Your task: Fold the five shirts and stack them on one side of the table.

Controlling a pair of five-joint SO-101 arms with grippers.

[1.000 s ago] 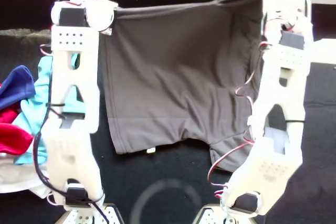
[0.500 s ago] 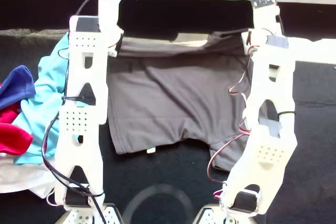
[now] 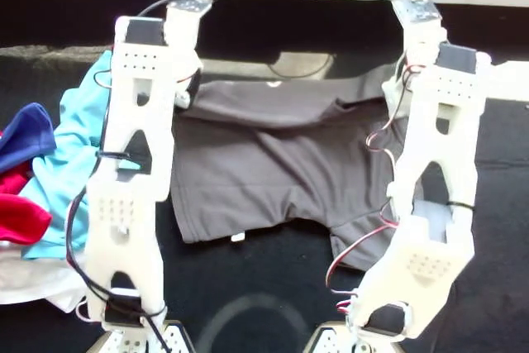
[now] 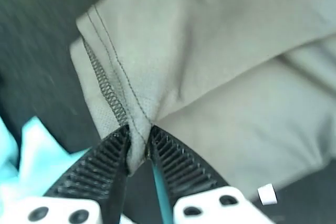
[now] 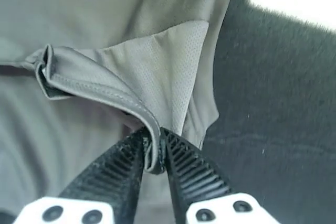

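The left gripper (image 4: 139, 148) and right gripper (image 5: 153, 156) each pinch a stitched far corner of the wrinkled gray shirt (image 3: 273, 163).

The shirt (image 3: 273, 163) lies on the table (image 3: 264, 283), the clothes pile (image 3: 37, 192) to its left.

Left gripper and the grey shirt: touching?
Touching. The left wrist view shows the left gripper clamped on the grey shirt, its stitched hem pinched between the jaws.
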